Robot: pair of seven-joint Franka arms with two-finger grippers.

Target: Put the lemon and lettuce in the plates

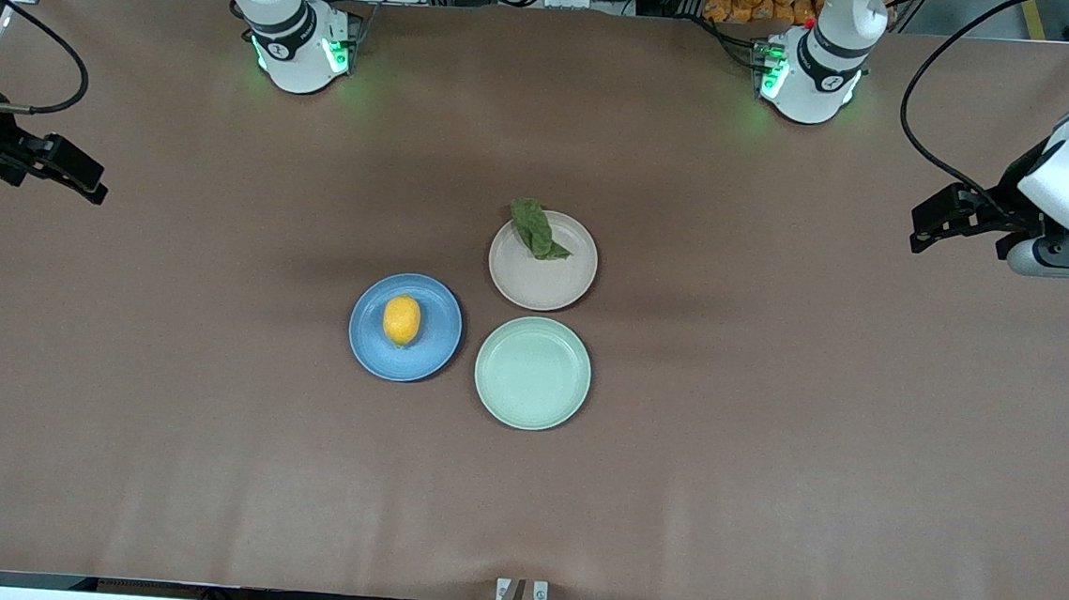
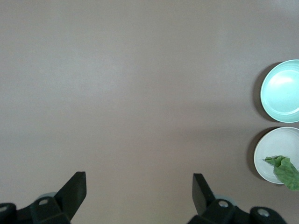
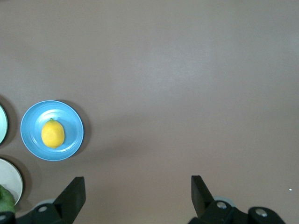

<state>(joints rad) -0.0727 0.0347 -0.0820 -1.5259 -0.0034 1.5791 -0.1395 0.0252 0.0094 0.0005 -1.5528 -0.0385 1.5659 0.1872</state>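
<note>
Your left gripper point(image 2: 139, 189) and right gripper point(image 3: 138, 189) both hang spread wide and empty over bare brown table point(image 1: 769, 448) at their own ends. Nearest the front camera you see the round pale mint-green plate point(image 1: 532, 372); next, the small yellow lemon point(image 1: 401, 320) sits in the round blue plate point(image 1: 432, 354); farthest, the crinkled dark green lettuce leaf point(image 1: 536, 229) lies across the beige-pink plate's point(image 1: 545, 282) rim.

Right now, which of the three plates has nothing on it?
The pale mint-green plate, the one nearest the front camera. The blue plate holds the lemon, and the beige-pink plate holds the lettuce.
</note>
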